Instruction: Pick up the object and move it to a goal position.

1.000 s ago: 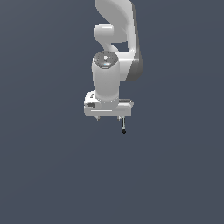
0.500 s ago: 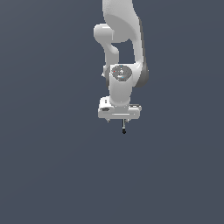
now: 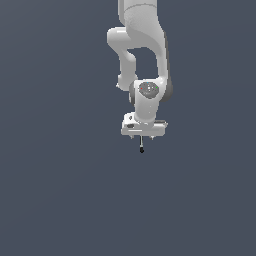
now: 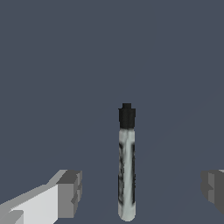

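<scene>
The object (image 4: 126,168) is a thin grey stick with a black square-edged tip. In the wrist view it lies between the two fingers, closer to one of them and touching neither. My gripper (image 4: 141,189) is open wide, with one grey fingertip (image 4: 70,193) on one side and the other fingertip (image 4: 213,187) at the frame's edge. In the exterior view the object (image 3: 142,146) shows just below the white hand, and the gripper (image 3: 142,137) sits directly over it.
A plain dark grey-blue surface (image 3: 60,190) fills both views. The white arm (image 3: 142,55) reaches in from the top of the exterior view. Nothing else shows.
The hand has shifted toward the exterior view's right and turned, so it now sits over the object. The object has stayed where it was.
</scene>
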Tool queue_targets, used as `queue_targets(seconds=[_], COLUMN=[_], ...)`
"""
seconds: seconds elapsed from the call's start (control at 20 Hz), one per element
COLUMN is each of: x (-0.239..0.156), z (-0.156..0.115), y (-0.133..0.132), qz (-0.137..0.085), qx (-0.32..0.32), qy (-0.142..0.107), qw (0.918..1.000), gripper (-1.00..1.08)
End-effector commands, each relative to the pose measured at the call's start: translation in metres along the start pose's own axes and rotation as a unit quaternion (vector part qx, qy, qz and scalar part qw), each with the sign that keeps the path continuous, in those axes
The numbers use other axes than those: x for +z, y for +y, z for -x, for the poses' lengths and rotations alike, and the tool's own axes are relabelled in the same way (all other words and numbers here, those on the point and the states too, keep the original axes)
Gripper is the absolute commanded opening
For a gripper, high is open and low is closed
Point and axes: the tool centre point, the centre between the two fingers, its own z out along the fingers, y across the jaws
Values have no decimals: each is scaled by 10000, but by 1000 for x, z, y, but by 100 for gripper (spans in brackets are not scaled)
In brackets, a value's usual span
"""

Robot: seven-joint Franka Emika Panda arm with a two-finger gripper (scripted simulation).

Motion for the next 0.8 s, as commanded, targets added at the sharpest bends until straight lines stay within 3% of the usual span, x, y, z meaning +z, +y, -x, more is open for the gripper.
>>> queue_targets(seconds=[0.0,0.35,0.75], x=[4,9,42], z=[4,4,5], y=[-3,-3,-4], qz=[0,0,0], qx=[9,4,6], qy=[4,-1,1], qw=[10000,10000,10000], gripper=[100,100,100])
